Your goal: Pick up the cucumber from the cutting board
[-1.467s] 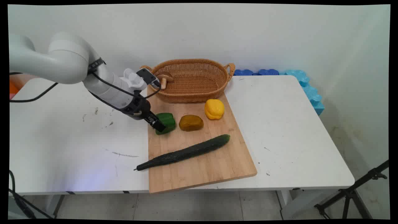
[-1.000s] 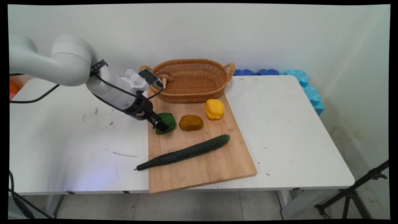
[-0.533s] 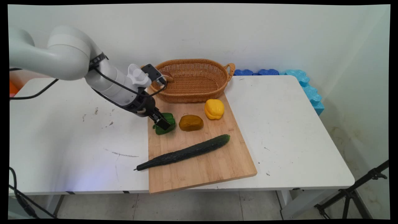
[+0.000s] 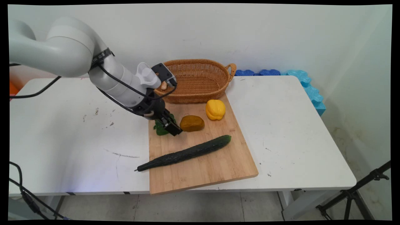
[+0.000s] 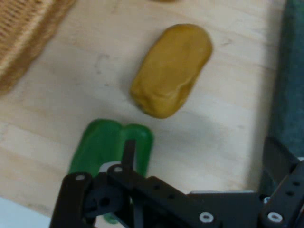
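My gripper (image 4: 173,128) hangs low over the wooden cutting board (image 4: 215,165), open, with bare board between the fingers (image 5: 204,159). In the hand view one finger (image 5: 129,151) lies over the green pepper (image 5: 109,145); the other finger (image 5: 279,159) stands near the cucumber (image 5: 290,90). The green pepper (image 4: 160,128) shows to the gripper's left, partly hidden by it. A brown potato-like lump (image 4: 192,123) (image 5: 172,70) lies just to the gripper's right, apart from the fingers.
A yellow pepper (image 4: 215,109) sits behind the lump. The long cucumber (image 4: 184,153) lies slantwise, its tip off the board's left edge. A wicker basket (image 4: 200,81) (image 5: 21,38) stands at the back, a mushroom stem (image 4: 163,85) showing inside. Blue foam (image 4: 300,78) lines the far right corner.
The arm swung right and forward: the gripper went from the green pepper's left side across it toward the brown lump. The pepper now shows left of the gripper.
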{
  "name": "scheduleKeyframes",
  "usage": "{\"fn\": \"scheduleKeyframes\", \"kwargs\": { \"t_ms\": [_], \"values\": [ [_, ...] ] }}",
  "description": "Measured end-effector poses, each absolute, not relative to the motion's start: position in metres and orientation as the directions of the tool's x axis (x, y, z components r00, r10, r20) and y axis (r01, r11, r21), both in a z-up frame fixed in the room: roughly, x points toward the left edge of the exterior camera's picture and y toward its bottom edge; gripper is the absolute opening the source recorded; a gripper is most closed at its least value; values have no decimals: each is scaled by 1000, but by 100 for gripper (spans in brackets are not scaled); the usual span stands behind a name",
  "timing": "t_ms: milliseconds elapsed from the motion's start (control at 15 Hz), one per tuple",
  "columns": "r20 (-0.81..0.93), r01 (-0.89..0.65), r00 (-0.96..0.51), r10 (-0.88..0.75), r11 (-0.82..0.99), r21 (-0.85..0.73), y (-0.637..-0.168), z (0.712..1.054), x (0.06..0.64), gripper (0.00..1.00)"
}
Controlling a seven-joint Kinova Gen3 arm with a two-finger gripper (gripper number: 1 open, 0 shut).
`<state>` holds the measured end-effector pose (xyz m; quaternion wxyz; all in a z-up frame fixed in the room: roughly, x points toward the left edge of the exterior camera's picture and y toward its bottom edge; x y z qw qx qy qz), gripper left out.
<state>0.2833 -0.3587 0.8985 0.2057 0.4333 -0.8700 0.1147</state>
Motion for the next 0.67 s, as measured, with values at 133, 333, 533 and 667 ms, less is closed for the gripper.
{"fn": "scheduleKeyframes", "kwargs": {
  "t_ms": [133,333,533,667],
  "values": [
    [455,-789,-550,-701,615,-7,-353,900,274,100],
    [453,-771,-562,-692,636,15,-345,897,262,100],
    [454,-753,-576,-680,657,28,-339,889,252,100],
    [455,-742,-586,-670,669,30,-337,883,249,100]
  ]
}}
